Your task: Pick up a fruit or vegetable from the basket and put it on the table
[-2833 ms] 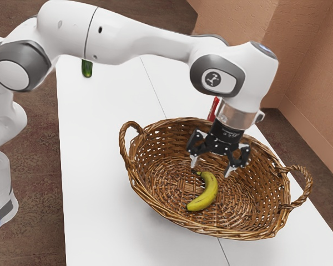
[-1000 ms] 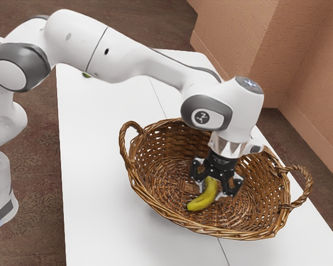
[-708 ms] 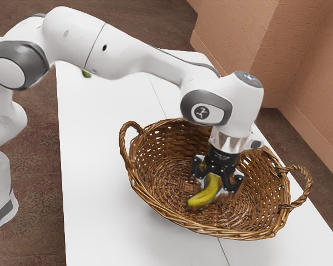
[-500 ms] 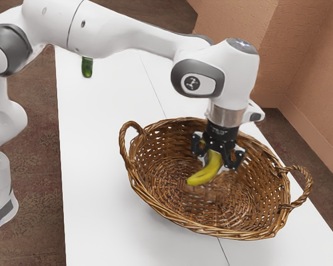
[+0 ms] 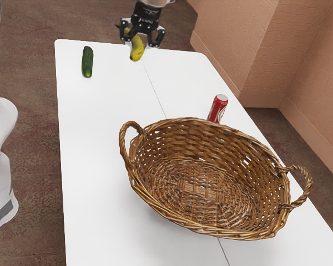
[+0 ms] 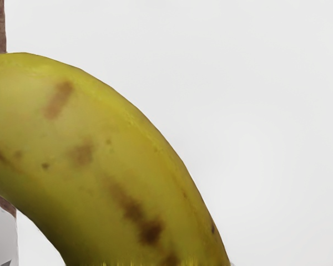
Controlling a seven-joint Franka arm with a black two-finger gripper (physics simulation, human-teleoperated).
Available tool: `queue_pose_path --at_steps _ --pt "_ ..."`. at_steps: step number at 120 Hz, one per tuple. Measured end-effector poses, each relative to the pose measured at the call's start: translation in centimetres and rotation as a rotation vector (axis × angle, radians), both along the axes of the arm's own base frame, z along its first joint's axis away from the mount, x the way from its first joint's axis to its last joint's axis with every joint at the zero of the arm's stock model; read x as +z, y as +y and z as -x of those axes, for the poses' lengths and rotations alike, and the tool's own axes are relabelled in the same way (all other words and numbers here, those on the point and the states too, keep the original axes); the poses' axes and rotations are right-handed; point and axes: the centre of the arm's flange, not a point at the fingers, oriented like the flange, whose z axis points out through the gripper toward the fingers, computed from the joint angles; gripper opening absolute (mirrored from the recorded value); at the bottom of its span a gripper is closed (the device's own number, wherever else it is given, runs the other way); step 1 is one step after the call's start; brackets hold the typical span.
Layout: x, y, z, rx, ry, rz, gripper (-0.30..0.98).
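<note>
there is one banana (image 5: 137, 50), one cucumber (image 5: 87, 61), one red can (image 5: 217, 108) and one wicker basket (image 5: 202, 231), all but the banana set on one white table (image 5: 100, 166). the basket has two loop handles, one at each end, and its woven floor and inner wall are bared to the exterior view. the can is just past the basket's far rim, its lower end hidden by it; the cucumber lies well apart from both, near the table's far corner on the exterior view's left.

the gripper (image 5: 140, 43) points down over the table's far end, well away from the basket. its two fingers are partly apart, closed onto the banana from either side, and the banana hangs tilted with one end lowest. it seems to be clear of the tabletop, though from this angle its height is hard to judge
</note>
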Motion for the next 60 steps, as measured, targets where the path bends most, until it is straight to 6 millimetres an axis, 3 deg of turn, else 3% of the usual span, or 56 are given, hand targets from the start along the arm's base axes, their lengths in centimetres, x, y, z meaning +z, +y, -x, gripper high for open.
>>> queue_pose_path --at_steps 12,31,39,44,52,60 --pt "-1.3 7.8 1.9 0.118 0.032 0.037 0.16" --pt "-1.0 15.3 5.5 0.196 0.03 0.047 0.16" --pt "-1.1 16.8 6.2 0.188 0.033 0.046 0.15" --pt "-0.4 17.0 5.6 0.173 0.029 0.026 0.16" --pt "0.6 16.2 3.0 0.128 0.018 -0.013 0.16" --pt "0.3 14.9 -0.2 0.069 0.009 -0.024 0.16"
